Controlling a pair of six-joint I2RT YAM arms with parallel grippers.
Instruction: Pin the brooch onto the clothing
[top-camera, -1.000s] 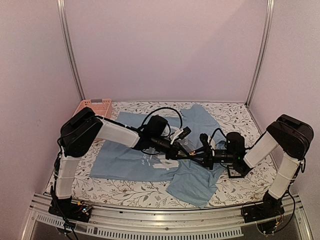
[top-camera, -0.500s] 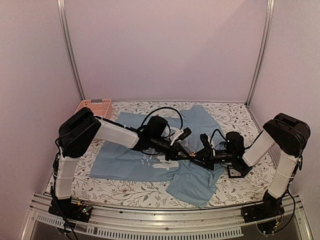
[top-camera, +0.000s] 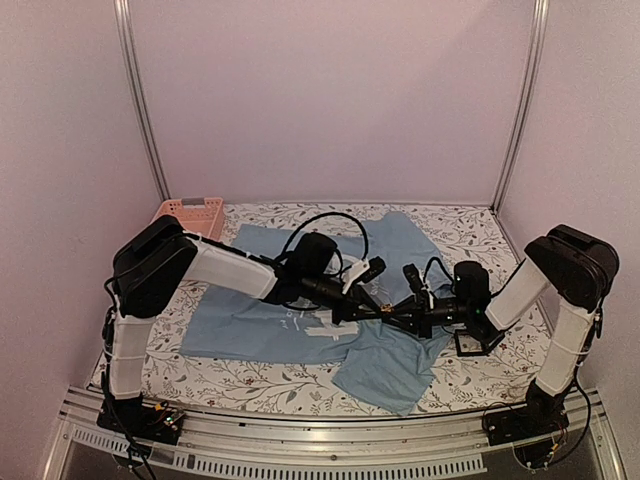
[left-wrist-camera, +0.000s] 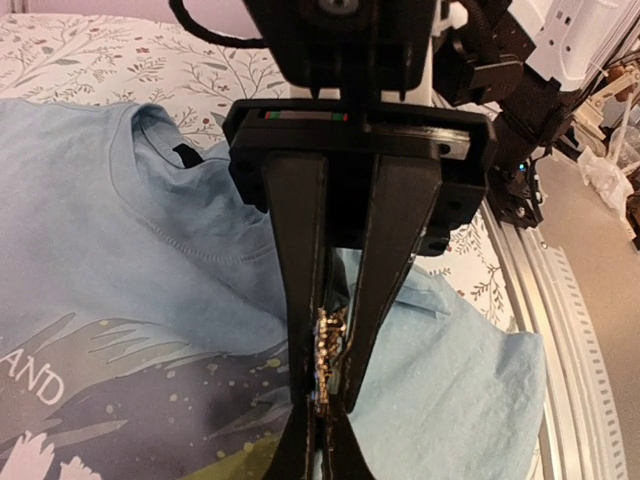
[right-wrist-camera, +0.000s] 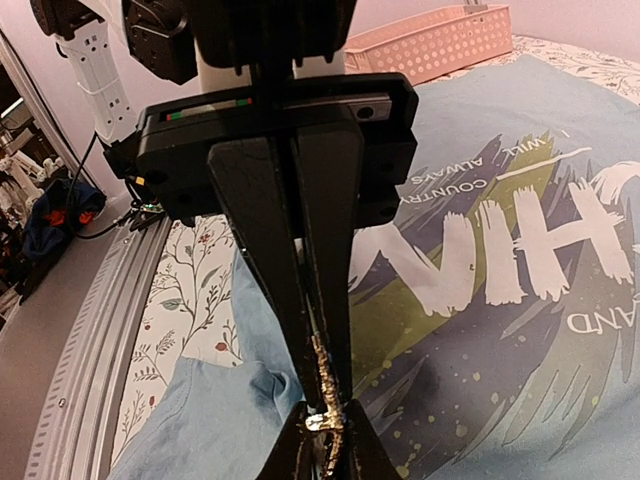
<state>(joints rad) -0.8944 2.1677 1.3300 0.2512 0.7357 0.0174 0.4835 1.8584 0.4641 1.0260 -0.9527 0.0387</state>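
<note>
the brooch (left-wrist-camera: 325, 345) is mostly hidden inside the left gripper (left-wrist-camera: 322, 395), its shape seemingly too small to make out.

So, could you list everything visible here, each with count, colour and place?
T-shirt: one, light blue with white print, spread over the table's middle
brooch: one, pale gold, between the fingers of both grippers, above the shirt
basket: one, pink, far left corner
open-frame box: one, black, right side, beside the shirt
table cover: one, white with leaf pattern
left gripper: one, black, shut on the brooch
right gripper: one, black, closing on the brooch, facing the left one
</note>
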